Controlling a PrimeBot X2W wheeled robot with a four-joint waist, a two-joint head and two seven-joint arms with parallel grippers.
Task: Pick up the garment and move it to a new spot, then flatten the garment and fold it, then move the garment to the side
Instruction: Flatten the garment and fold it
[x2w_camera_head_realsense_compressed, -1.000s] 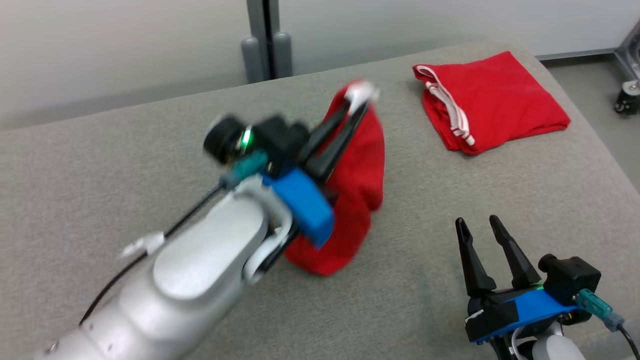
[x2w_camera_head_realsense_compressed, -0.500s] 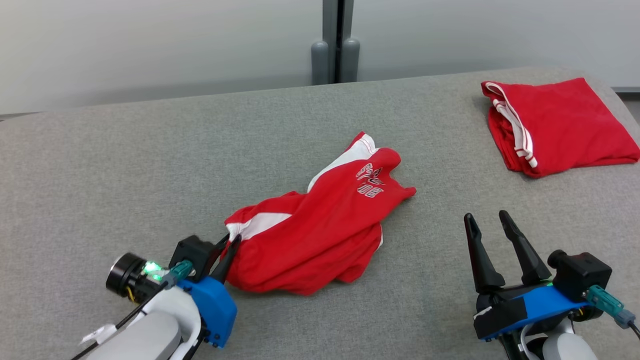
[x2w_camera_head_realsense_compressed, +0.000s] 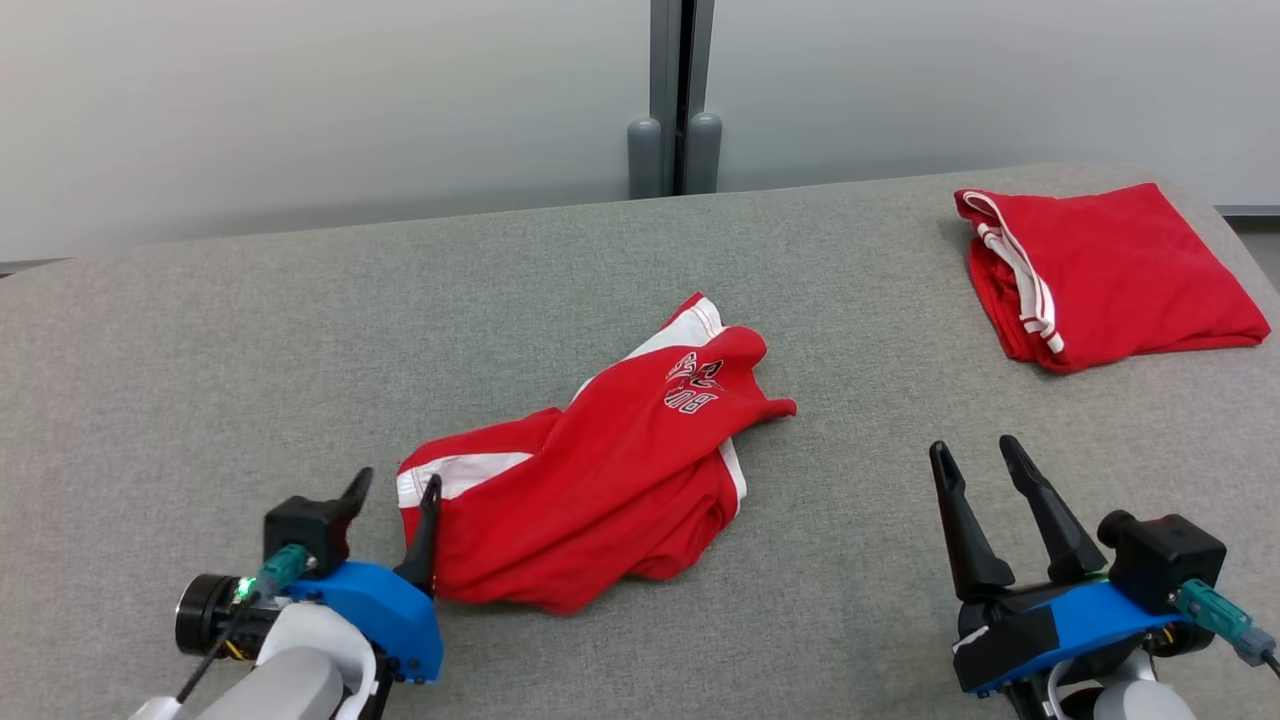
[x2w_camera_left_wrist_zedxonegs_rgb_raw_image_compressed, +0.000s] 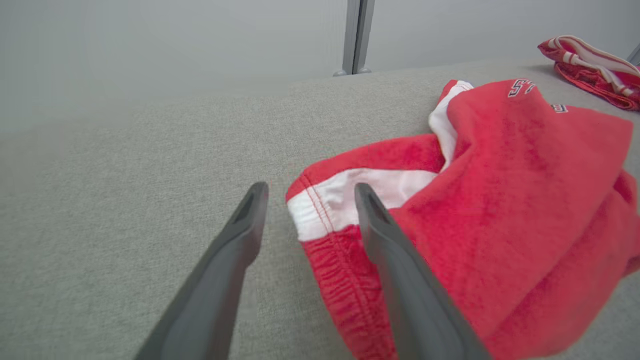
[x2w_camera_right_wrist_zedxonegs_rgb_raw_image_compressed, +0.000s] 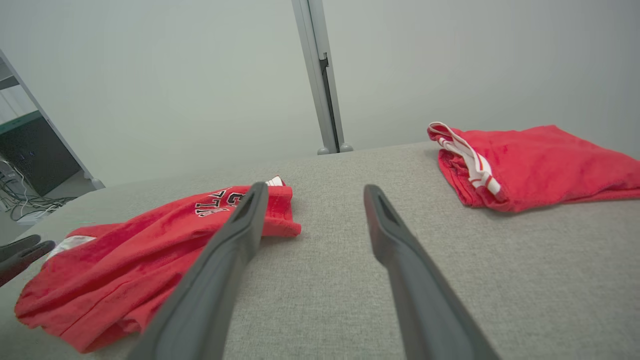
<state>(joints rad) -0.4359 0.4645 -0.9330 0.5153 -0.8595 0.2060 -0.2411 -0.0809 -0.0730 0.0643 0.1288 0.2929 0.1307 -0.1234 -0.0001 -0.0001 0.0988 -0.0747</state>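
Note:
The garment (x2w_camera_head_realsense_compressed: 600, 470), red shorts with white trim and lettering, lies crumpled in the middle of the grey padded table (x2w_camera_head_realsense_compressed: 250, 340). My left gripper (x2w_camera_head_realsense_compressed: 395, 490) stands open at its near-left corner. In the left wrist view the white-banded corner (x2w_camera_left_wrist_zedxonegs_rgb_raw_image_compressed: 320, 210) of the garment (x2w_camera_left_wrist_zedxonegs_rgb_raw_image_compressed: 500, 210) lies between the spread fingers, and the left gripper (x2w_camera_left_wrist_zedxonegs_rgb_raw_image_compressed: 310, 192) holds nothing. The right gripper (x2w_camera_head_realsense_compressed: 975, 455) rests open at the lower right, apart from the cloth. The right wrist view shows the garment (x2w_camera_right_wrist_zedxonegs_rgb_raw_image_compressed: 150, 250) to the left of the open right gripper (x2w_camera_right_wrist_zedxonegs_rgb_raw_image_compressed: 312, 192).
A second red garment (x2w_camera_head_realsense_compressed: 1110, 270), folded, lies at the table's far right corner, also in the right wrist view (x2w_camera_right_wrist_zedxonegs_rgb_raw_image_compressed: 540, 160). A grey post (x2w_camera_head_realsense_compressed: 680, 100) stands behind the table against a pale wall. Bare grey surface spreads to the left.
The left gripper carried the garment down from the air, laid it on the table and opened, letting go of it. The head camera has shifted. The right gripper stays still and open.

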